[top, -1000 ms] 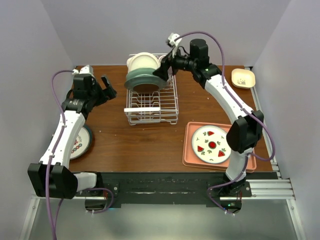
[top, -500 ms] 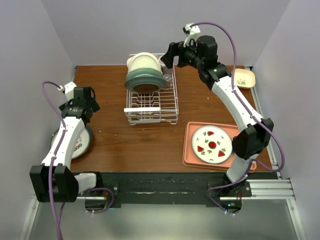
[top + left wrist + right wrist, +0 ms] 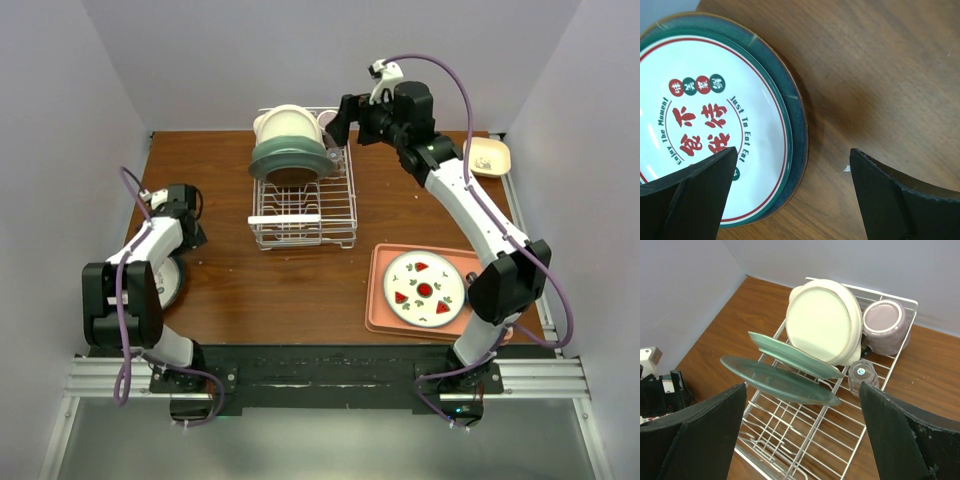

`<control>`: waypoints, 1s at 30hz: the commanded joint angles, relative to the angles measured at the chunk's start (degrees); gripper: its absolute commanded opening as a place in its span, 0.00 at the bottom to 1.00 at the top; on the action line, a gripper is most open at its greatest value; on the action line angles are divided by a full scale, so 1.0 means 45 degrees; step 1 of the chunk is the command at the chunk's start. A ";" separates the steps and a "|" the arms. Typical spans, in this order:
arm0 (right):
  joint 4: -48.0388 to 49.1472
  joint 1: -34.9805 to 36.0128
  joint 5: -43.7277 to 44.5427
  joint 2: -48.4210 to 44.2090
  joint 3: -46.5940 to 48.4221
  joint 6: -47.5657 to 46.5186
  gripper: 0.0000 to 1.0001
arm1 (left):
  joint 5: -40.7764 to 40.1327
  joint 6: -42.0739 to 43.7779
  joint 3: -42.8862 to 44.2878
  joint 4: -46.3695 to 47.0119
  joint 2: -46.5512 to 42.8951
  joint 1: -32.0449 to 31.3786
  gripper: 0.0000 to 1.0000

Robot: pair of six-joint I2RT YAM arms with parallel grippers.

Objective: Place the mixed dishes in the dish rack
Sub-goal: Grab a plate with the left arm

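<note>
The white wire dish rack (image 3: pixel 303 210) stands at the table's back middle. It holds two tilted pale green plates (image 3: pixel 782 382), a white bowl (image 3: pixel 824 322), a purple cup (image 3: pixel 885 325) and a small clear glass (image 3: pixel 862 375). My right gripper (image 3: pixel 342 120) hangs open and empty above the rack's back right corner, also seen in the right wrist view (image 3: pixel 802 435). A dark-rimmed patterned plate (image 3: pixel 715 125) with red characters lies at the table's left edge (image 3: pixel 165 285). My left gripper (image 3: pixel 792 200) is open and empty just above that plate's right rim (image 3: pixel 186 236).
A salmon-pink tray (image 3: pixel 385 310) at the front right carries a round plate with red motifs (image 3: pixel 424 288). A small cream dish (image 3: pixel 487 156) sits at the back right edge. The rack's near slots (image 3: pixel 805 440) hold nothing. Grey walls enclose the table.
My left arm has swung from the back left down to the patterned plate at the left edge. My right gripper has pulled back from the green plates and risen, open.
</note>
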 commanded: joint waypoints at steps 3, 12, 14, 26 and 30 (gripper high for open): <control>0.0268 0.0006 0.0599 -0.1207 -0.0856 0.0121 0.98 | 0.0562 0.0025 -0.0422 0.0496 0.0142 0.0064 0.99; 0.0503 -0.0033 0.1145 -0.1950 -0.2088 -0.0327 0.98 | 0.3160 0.0533 -0.0734 0.1100 0.0944 0.0084 0.88; 0.0503 -0.0071 0.1165 -0.1969 -0.2127 -0.0406 0.98 | 0.3454 0.0572 -0.0754 0.1218 0.0905 0.0064 0.86; 0.0483 -0.0111 0.0951 -0.1755 -0.1990 -0.0347 0.99 | 0.4725 0.0533 -0.1106 0.1746 -0.0167 -0.0268 0.70; 0.0503 -0.0130 0.0853 -0.1735 -0.2010 -0.0289 0.98 | 0.4648 0.0552 -0.1243 0.1746 -0.0695 -0.0287 0.61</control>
